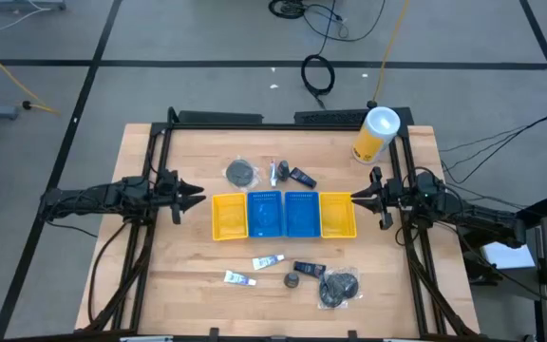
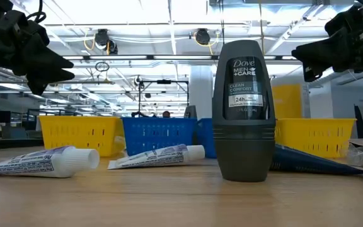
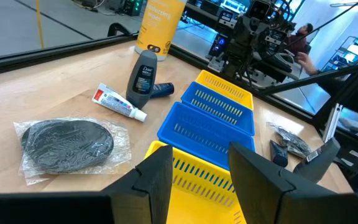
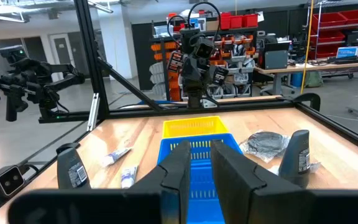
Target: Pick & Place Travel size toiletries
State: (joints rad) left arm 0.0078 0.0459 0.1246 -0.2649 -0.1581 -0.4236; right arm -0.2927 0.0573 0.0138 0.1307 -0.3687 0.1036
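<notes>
White tubes [image 1: 267, 261] lie pointing about 2 and 4 o'clock; left gripper [image 1: 198, 193] and right gripper [image 1: 356, 199] hover level, part-open, empty.

— What did the arms look like?

— Both were matte black, built of chunky jointed segments. The left arm [image 1: 112, 198] and the right arm [image 1: 463, 211] each ended in a pointed two-finger gripper.

— And the fingers up close?

— The left gripper [image 3: 201, 180] had broad, flat, angular black fingers with bevelled edges. The right gripper [image 4: 202, 169] had the same dark, slab-like fingers, narrower at the tips.

— Any cables?

— Dark cables ran along the right arm near the worktop's right edge.
</notes>
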